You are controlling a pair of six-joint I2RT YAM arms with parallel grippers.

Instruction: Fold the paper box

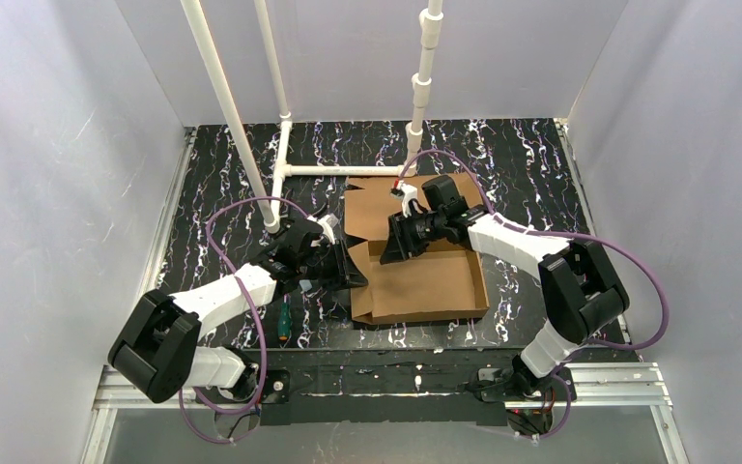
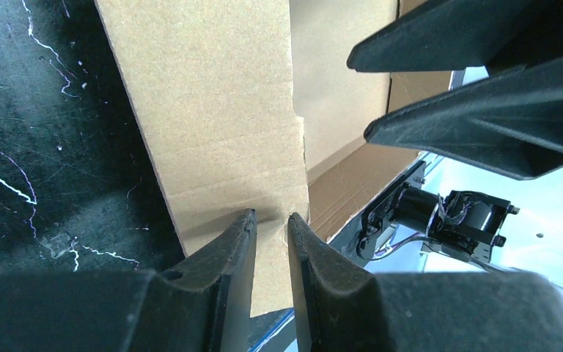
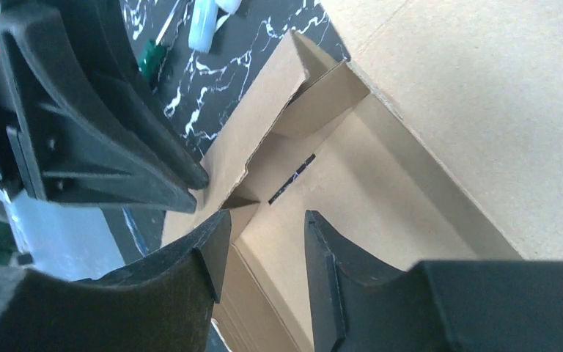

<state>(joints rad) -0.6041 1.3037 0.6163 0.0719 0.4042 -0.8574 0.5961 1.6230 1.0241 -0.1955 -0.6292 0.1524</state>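
Note:
The paper box (image 1: 435, 285) is brown cardboard, partly folded into a shallow tray, with its lid panel lying flat behind it. My left gripper (image 1: 348, 271) is at the tray's left wall. In the left wrist view its jaws (image 2: 270, 220) stand a narrow gap apart, tips against the face of a cardboard flap (image 2: 212, 110), with nothing pinched between them. My right gripper (image 1: 391, 246) reaches into the tray's rear left corner. Its jaws (image 3: 267, 220) are open over the inside corner of the box (image 3: 381, 183), next to a slot (image 3: 291, 178), and hold nothing.
A green-handled screwdriver (image 1: 283, 319) lies on the black marbled table left of the box. A white pipe frame (image 1: 280, 169) stands behind the box. The two grippers are close together, each showing in the other's wrist view. Grey walls enclose the table.

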